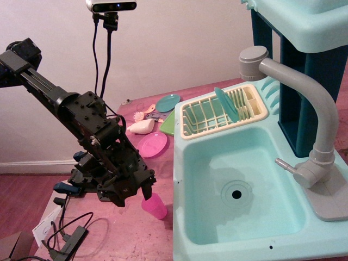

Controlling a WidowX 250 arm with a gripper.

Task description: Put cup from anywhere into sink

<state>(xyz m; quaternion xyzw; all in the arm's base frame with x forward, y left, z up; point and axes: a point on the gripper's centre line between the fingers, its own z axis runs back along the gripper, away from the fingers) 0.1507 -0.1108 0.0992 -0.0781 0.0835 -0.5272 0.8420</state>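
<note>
Nearest the camera, the cup (155, 206) stands on the pink table (117, 231), tilted slightly, just left of the sink (206, 163) and outside it. The gripper (145, 193) sits at the cup's rim, one dark finger (148, 191) reaching down over the near-left edge of the rim; whether the jaws are clamped on the cup or merely apart around the rim cannot be told from this angle.

The sink basin holds nothing but its round drain (236, 193). The grey faucet (304, 103) rises from the basin's right edge and arches back over it.

The arm (81, 117) descends from the upper left at a steep slant, wrist lowest, with cables (65, 231) trailing onto the table below it.

Behind the basin, the cream dish rack (204, 126) holds one teal plate (225, 103) standing on edge, leaning. Left of the rack, on the table, lie a pink plate (152, 144), a green plate (168, 125) partly under the rack's corner, a cream-coloured item (140, 127) and a teal plate (168, 102) farther back.

A camera (111, 6) is mounted above, against the wall.
</note>
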